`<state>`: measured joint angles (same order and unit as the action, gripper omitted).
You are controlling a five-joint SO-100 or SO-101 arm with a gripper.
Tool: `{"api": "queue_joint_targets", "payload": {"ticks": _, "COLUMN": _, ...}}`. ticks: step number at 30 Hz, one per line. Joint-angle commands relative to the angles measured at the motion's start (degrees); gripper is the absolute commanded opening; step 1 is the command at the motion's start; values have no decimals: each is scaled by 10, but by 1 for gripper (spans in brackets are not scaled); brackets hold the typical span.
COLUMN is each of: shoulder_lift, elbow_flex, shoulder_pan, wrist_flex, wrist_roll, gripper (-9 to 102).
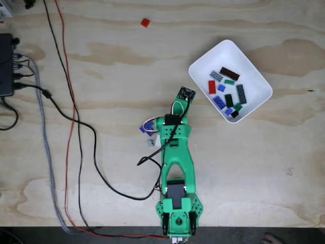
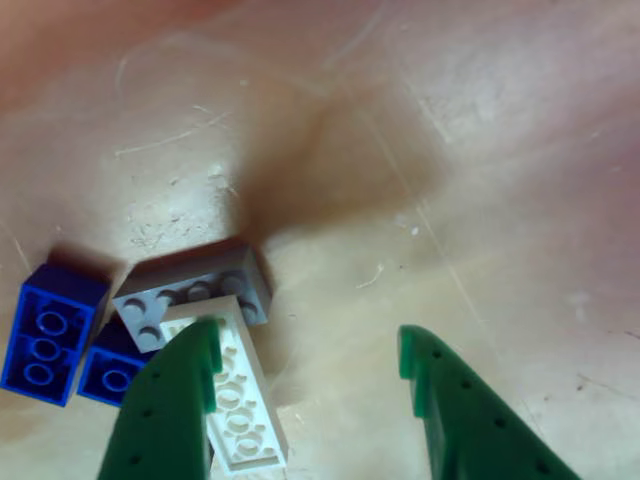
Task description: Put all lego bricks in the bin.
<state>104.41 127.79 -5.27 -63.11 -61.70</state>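
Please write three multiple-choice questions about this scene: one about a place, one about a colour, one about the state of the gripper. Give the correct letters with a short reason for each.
1. In the fixed view, where is the bin?
A. at the upper right of the table
B. at the lower left
C. under the arm's base

2. In the other view, what colour is the brick lying against the gripper's left finger?
A. red
B. white
C. green

3. What is the state of the gripper?
A. shut on a brick
B. open, nothing between its fingers
C. shut and empty

Answers:
1 A: the white tray sits at the upper right on the wooden table.
2 B: a white studded brick lies by the left finger, next to a grey brick.
3 B: bare wood shows in the wide gap between the two green fingers.
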Motion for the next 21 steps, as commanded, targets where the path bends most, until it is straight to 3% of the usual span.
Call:
{"api": "queue_joint_targets", "payload": {"ticks": 1, "shoulder_lift": -6, "elbow_flex": -5, "shoulder_pan": -21, "wrist_flex": 32, "wrist_roll": 20, "gripper": 20}}
{"api": "queue_joint_targets", "payload": {"ticks": 9, "shoulder_lift": 53, "elbow_flex": -6, "shoulder_pan": -68, "wrist_flex": 17, "wrist_roll": 38, "gripper": 20}}
{"api": "queue_joint_targets", "payload": {"ticks": 16, "shoulder_lift": 130, "elbow_flex": -44, "shoulder_pan": -39, "wrist_flex": -18, "wrist_roll": 36, "gripper": 21}}
{"api": "queue_joint_targets", "payload": {"ticks": 21, "shoulder_lift": 117, "elbow_flex": -20, "shoulder_pan": -97, "wrist_flex": 8, "wrist_roll": 44, "gripper": 21}}
